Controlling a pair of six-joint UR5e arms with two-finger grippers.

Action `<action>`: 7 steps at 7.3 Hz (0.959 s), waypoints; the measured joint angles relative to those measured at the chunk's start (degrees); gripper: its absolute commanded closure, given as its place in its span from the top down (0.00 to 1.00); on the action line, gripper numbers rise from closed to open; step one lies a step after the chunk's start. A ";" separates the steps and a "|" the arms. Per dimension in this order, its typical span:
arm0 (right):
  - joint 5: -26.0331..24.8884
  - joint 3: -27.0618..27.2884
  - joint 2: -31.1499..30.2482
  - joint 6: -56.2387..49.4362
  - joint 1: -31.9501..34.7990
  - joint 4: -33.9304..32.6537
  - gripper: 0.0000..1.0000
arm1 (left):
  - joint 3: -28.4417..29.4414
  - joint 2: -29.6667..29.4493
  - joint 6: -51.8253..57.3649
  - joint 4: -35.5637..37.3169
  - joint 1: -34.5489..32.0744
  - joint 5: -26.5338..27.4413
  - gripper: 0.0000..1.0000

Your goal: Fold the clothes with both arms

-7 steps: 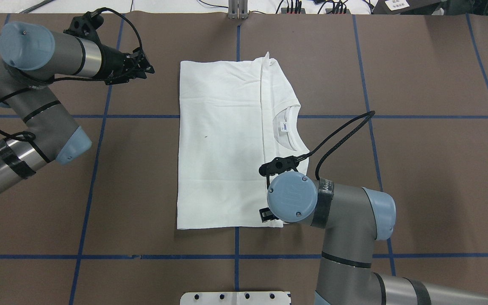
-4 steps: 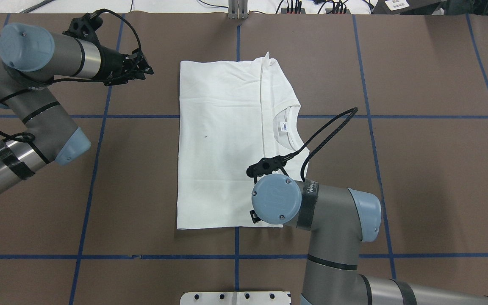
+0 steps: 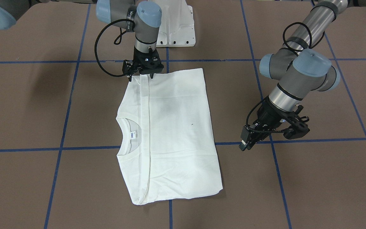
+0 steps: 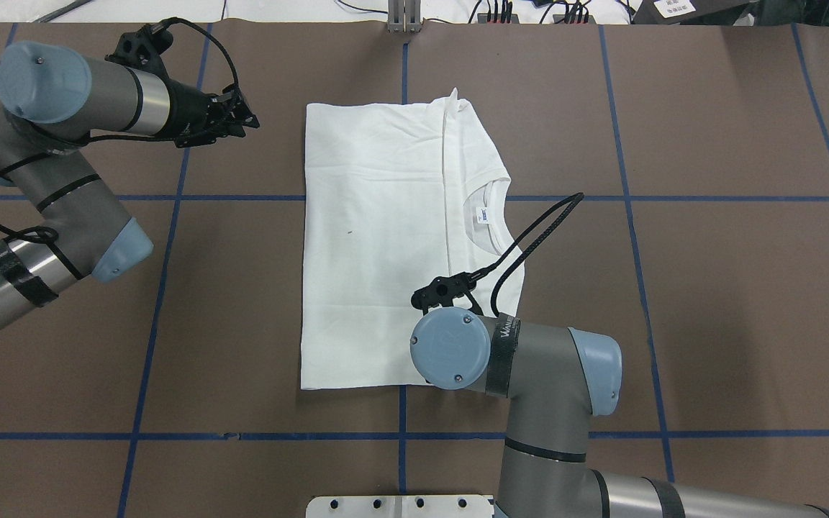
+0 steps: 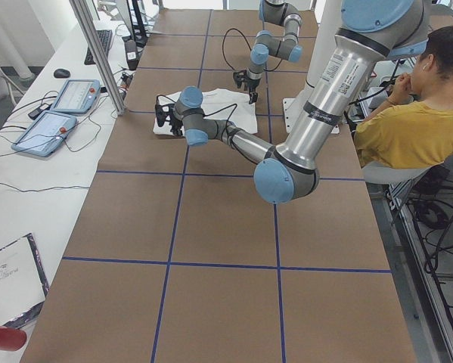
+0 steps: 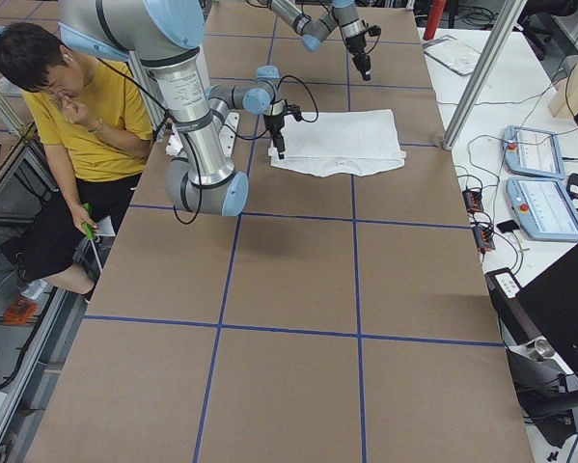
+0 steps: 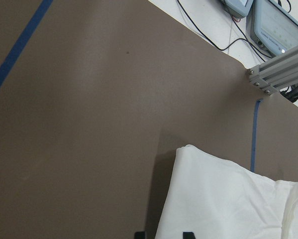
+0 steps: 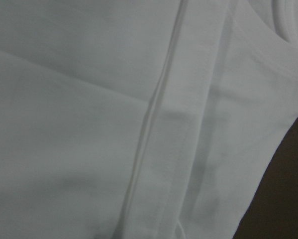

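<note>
A white long-sleeved T-shirt [image 4: 378, 252] lies folded into a neat rectangle in the middle of the brown counter [image 4: 709, 288], its ribbed collar [image 4: 495, 188] and small neck label [image 4: 483, 216] showing on the narrow strip that a lengthwise fold leaves uncovered. The right claw [image 3: 140, 77] points straight down at the shirt's edge nearest the robot, right where that lengthwise fold ends. Its two fingers stand wide apart on either side of the fold and grip nothing, while its wrist camera is filled with white cloth and a stitched hem. The left claw [image 4: 247, 119] hangs over bare counter just off the shirt's far corner on the robot's left and is not touching the cloth. Its fingertips [image 7: 140, 234] sit a little apart with nothing between them, and the rounded corner of the shirt shows just ahead of them. Blue tape lines [image 4: 155, 302] cross the counter under and around the shirt.
</note>
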 measured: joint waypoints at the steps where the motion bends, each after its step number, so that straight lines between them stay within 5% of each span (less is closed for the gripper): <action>1: -0.06 0.01 -0.52 -0.06 0.09 -0.17 1.00 | 0.00 0.02 0.00 -0.01 0.02 -0.04 0.36; 7: 0.58 7.83 -10.00 -5.31 3.08 -1.22 1.00 | -0.92 -0.05 -0.04 0.06 -0.06 0.04 0.37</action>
